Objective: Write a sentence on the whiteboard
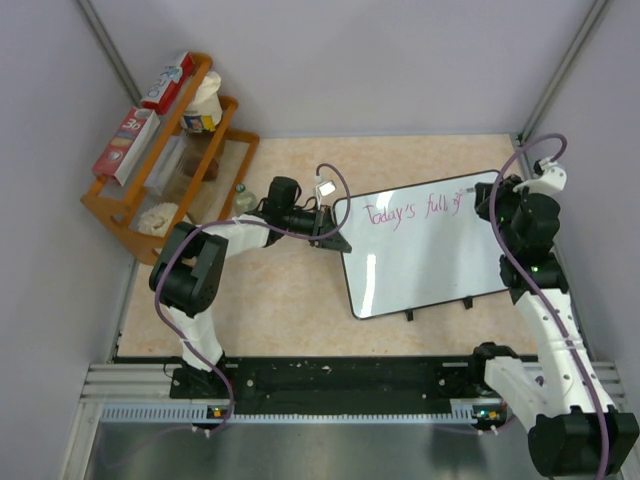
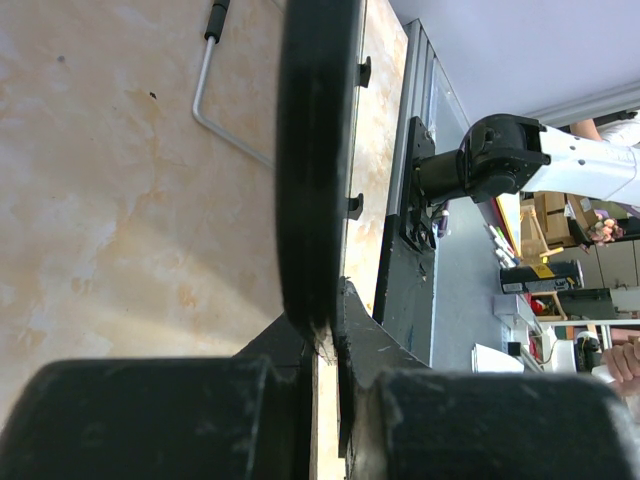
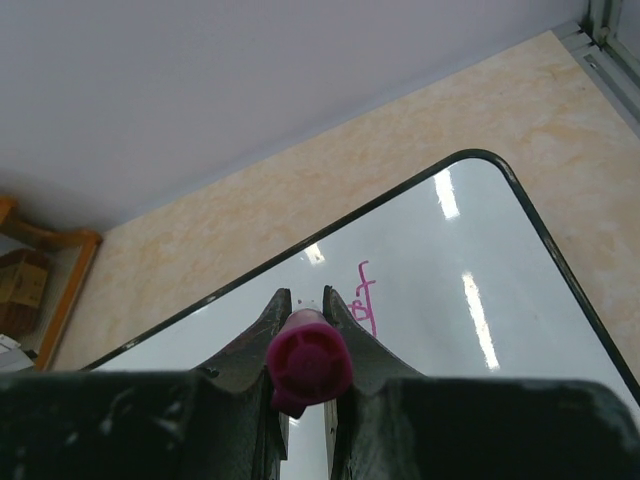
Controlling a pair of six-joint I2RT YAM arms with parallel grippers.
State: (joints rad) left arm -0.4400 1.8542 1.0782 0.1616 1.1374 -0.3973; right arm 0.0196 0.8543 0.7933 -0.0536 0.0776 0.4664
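Left jaws clamp whiteboard frame; right jaws grip pink marker. Board likely stiff, light, glossy-slick; hold rim.

The left gripper clamps the black-framed whiteboard, seen edge-on. A bent grey metal rod lies on the beige marbled tabletop beside it.

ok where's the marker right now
Right wrist view: the pink marker sits clamped in the right gripper, above the whiteboard near its far right corner, just past the pink writing.
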